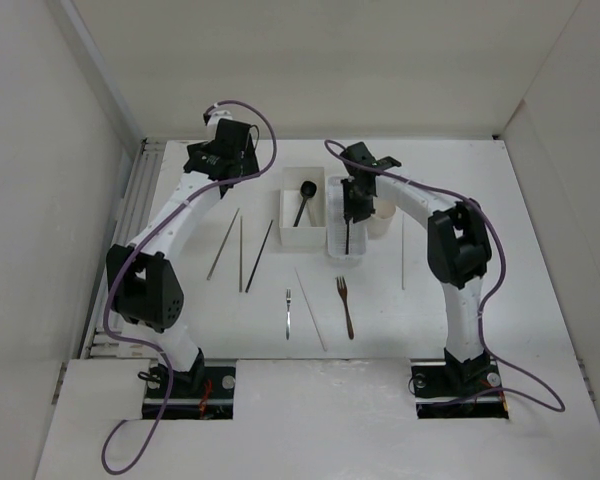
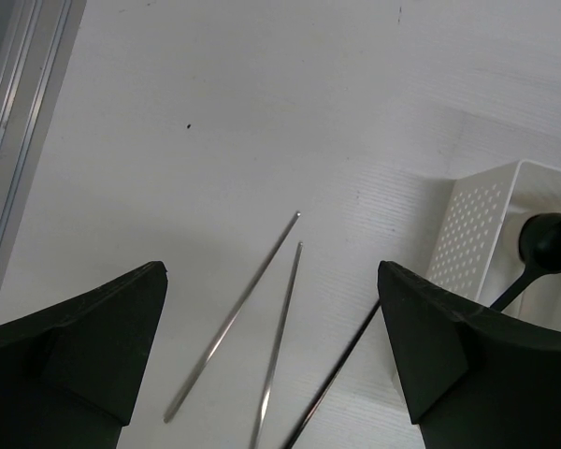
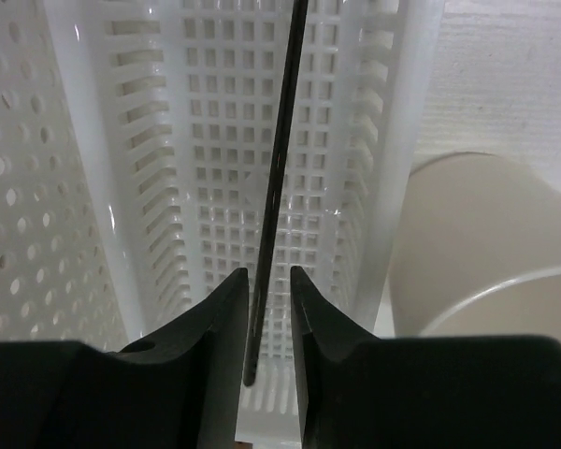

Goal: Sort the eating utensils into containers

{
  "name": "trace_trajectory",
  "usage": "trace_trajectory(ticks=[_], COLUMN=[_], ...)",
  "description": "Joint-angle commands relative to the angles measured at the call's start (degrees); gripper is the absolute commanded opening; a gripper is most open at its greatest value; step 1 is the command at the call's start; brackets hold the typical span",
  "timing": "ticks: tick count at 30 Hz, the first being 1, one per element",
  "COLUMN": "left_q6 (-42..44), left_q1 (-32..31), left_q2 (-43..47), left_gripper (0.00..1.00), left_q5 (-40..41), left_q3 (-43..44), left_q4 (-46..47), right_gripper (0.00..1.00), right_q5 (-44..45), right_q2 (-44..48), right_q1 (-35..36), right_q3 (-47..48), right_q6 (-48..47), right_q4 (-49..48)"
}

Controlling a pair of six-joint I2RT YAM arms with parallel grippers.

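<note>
**Right gripper [image 3: 269,281] over perforated basket [image 3: 215,140], dark chopstick [image 3: 279,168] between its fingers**
Fingers stand slightly parted, narrow gaps showing on both sides of the chopstick, which runs lengthwise inside the basket, toward the surface's far edge, beside the cream cup [image 3: 467,234]. Left gripper [image 2: 271,268] is spread wide above loose chopsticks [image 2: 229,318].

Table [image 1: 540,280] — white, matte, with a faint linear grain in the close views. Plain white panels enclose it on three sides: back panel [image 1: 320,60] along the far edge, left panel [image 1: 40,150], right panel [image 1: 580,150]. The back panel meets the right panel at the far right corner. A grey slotted metal rail [image 1: 138,200] runs along the table's left edge, between surface and left panel. A raised white board [image 1: 320,420] spans the near edge. Lighting even, from above — shadows short and soft. One small dark speck [image 2: 188,125] on the surface, not far from the rail.
</note>
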State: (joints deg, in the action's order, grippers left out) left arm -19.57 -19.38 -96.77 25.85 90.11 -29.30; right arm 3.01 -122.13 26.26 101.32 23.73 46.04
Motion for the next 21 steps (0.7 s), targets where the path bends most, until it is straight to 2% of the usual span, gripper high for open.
trace_trajectory(ticks=[1,3,5,9,12,13,21], left_q6=[0.5,3.47,7.51,18.94,26.22,27.38,34.86], left_q1=[0.3,0.3,0.3,4.25,6.63,6.63,5.23], left_q2=[3.17,3.17,3.17,4.48,4.49,4.49,2.38], left_gripper=[0.94,0.89,0.88,0.87,0.82,0.77,0.77], left_q5=[1.4,1.4,-2.53,-11.15,-15.54,-16.35,-17.93], left_q3=[-1.59,-2.21,-3.61,-11.16,-18.11,-20.38,-28.05], left_q4=[1.26,1.78,2.49,6.61,9.51,10.05,11.02], right_gripper=[0.31,0.32,0.32,0.32,0.32,0.32,0.32], right_q5=[2.44,2.97,3.49,3.5,4.03,4.03,4.11], right_q2=[0.05,0.05,0.57,3.64,6.02,6.54,9.44], right_q1=[0.1,0.11,0.11,-0.42,-0.42,-0.42,-0.95], right_q3=[3.97,6.6,8.19,10.82,12.41,12.93,11.28], right_q6=[-1.14,-2.36,-2.37,-3.42,-4.91,-4.92,-7.47], right_q4=[0.18,0.72,2.2,2.91,2.91,2.91,1.24])
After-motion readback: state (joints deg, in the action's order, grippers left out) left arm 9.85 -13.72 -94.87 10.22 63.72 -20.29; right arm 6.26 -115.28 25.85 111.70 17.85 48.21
